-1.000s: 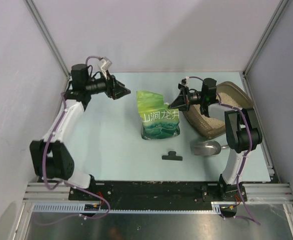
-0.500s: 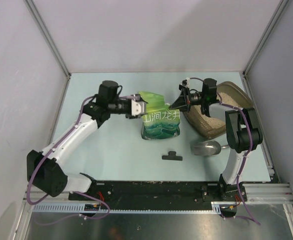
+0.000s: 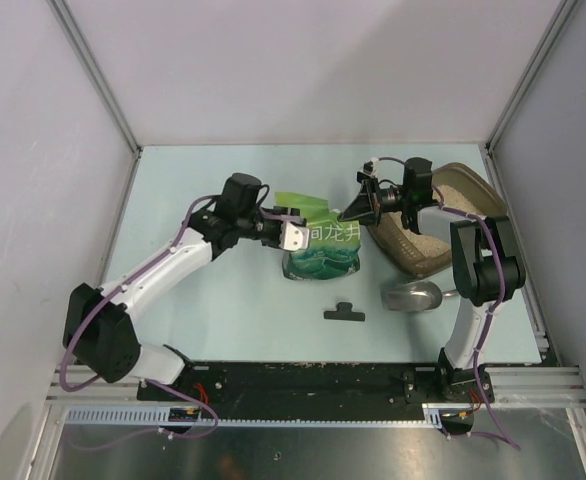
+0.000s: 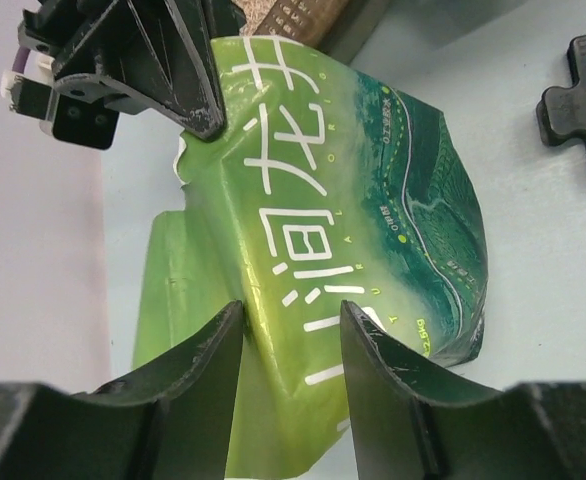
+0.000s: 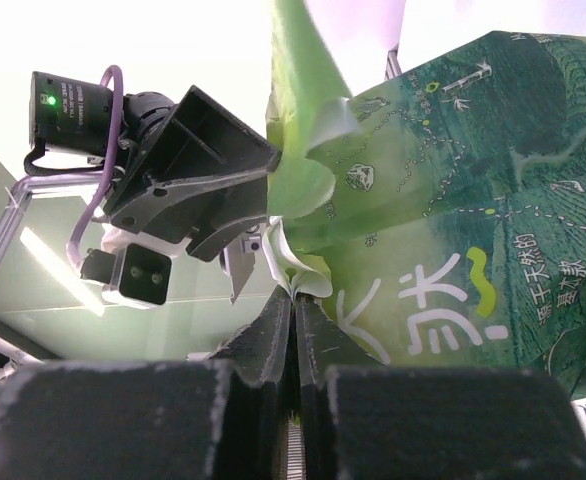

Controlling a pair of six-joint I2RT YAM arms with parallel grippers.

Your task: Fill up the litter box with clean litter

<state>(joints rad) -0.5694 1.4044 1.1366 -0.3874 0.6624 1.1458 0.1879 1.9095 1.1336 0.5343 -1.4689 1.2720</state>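
one litter box [image 3: 418, 265] at right rear holds the clean litter [image 3: 461, 183]; one green bag [image 3: 321, 255] stands just beside it. the right gripper [image 5: 293, 300] is pinched on the bag's top edge, and the left gripper [image 4: 291, 315] has fingers apart astride its side. one scoop [image 3: 413, 295] and one clip [image 3: 344, 313] lie nearer.

Soft, even light fills the overhead view; the arms [image 3: 163, 265] cast faint shadows on the table [image 3: 243, 300], and the walls [image 3: 33, 150] splay outward at the edges. In the left wrist view the green bag [image 4: 373, 200] shows a sheen, the left end effector [image 4: 291, 310] dark and soft. The right wrist view's upper left is blown white, the right end effector [image 5: 293, 315] a blurred silhouette.
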